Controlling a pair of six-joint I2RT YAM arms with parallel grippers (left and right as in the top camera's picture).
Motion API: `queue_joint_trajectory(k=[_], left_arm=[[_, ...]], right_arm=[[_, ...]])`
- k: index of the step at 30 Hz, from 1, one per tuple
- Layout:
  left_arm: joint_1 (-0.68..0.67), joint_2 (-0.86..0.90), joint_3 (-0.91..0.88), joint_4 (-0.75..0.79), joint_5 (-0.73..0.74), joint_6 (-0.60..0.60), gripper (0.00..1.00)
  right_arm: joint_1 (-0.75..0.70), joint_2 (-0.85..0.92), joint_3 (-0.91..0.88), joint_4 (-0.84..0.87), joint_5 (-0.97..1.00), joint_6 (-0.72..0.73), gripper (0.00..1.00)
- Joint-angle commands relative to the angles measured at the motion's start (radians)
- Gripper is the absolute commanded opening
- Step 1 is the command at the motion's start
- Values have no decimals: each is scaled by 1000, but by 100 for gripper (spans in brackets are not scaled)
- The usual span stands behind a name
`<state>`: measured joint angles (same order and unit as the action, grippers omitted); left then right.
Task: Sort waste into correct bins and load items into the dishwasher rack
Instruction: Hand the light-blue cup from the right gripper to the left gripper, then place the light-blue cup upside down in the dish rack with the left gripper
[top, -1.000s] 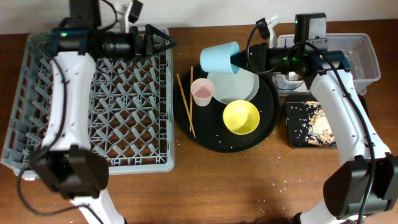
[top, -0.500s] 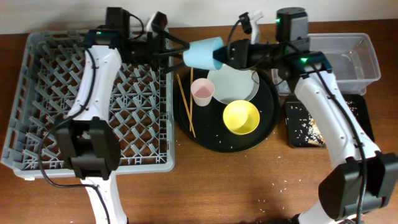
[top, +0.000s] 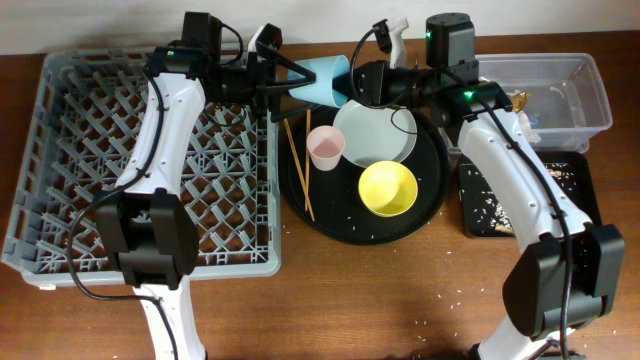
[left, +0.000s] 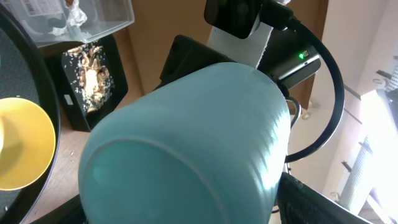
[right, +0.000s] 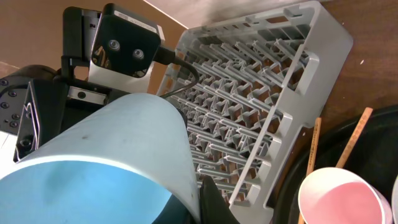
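Observation:
The light-blue cup (top: 322, 80) hangs on its side above the gap between the grey dishwasher rack (top: 150, 180) and the round black tray. My right gripper (top: 352, 84) is shut on its rim, one finger inside and one outside (right: 200, 198). My left gripper (top: 285, 85) is open, and its fingers straddle the cup's base; the cup (left: 186, 137) fills the left wrist view. The pink cup (top: 325, 148), yellow bowl (top: 387, 188) and pale plate (top: 385, 125) sit on the round tray. Two chopsticks (top: 297, 165) lie at its left edge.
The round black tray (top: 330, 215) sits mid-table. The clear tub (top: 590, 95) at the far right holds a white napkin (top: 525, 115). The shallow black tray (top: 470, 215) in front of it holds food scraps (top: 515, 185). Rice crumbs dot the table.
The right gripper carried the light-blue cup left. The left gripper came right off the rack's far corner, and the cup's base now lies between its open fingers.

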<state>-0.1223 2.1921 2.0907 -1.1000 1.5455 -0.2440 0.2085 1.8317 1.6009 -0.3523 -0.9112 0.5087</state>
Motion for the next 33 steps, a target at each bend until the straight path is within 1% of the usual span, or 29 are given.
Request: queue_joint_trajectory(k=[1, 2, 3, 8, 10, 12, 13, 15, 19, 21, 22, 24, 25, 27, 29, 30, 32, 33], left_arm=[[-12, -5, 3, 1, 28, -2, 79], [-11, -5, 3, 1, 28, -2, 86], [-10, -5, 3, 1, 29, -2, 99], [-8, -5, 3, 1, 29, -2, 99], [-8, -5, 3, 1, 29, -2, 98], [-8, -5, 3, 1, 29, -2, 89], [-6, -5, 3, 1, 29, -2, 84], [-4, -5, 3, 1, 29, -2, 78], [6, -5, 3, 1, 29, -2, 70], [9, -5, 3, 1, 29, -2, 68], [9, -5, 3, 1, 28, -2, 66], [9, -5, 3, 1, 28, -2, 65], [9, -5, 3, 1, 29, -2, 65], [9, -5, 3, 2, 28, -1, 65], [14, -5, 3, 17, 25, 6, 64], [19, -5, 3, 31, 19, 6, 65], [41, -5, 3, 78, -11, 6, 65], [56, -5, 3, 103, -48, 6, 65]], right_arm=[[19, 29, 6, -1, -33, 1, 4], [19, 29, 6, -2, -48, 1, 4], [21, 29, 6, 0, -69, 2, 4], [21, 29, 6, 21, -93, 14, 4], [21, 29, 6, 21, -102, 24, 4], [27, 29, 6, 19, -111, 24, 4], [29, 29, 6, 20, -110, 24, 4], [32, 29, 6, 20, -110, 24, 4], [32, 29, 6, 19, -110, 24, 4], [32, 29, 6, 15, -110, 23, 4], [32, 29, 6, 12, -109, 23, 17], [32, 29, 6, 8, -102, 23, 48], [32, 29, 6, 9, -98, 23, 71], [26, 29, 6, 8, -90, 23, 89], [19, 29, 6, 4, -91, 24, 97], [13, 29, 6, -3, -91, 23, 98], [-8, 29, 6, -27, -91, 23, 99], [-21, 29, 6, -43, -91, 20, 98]])
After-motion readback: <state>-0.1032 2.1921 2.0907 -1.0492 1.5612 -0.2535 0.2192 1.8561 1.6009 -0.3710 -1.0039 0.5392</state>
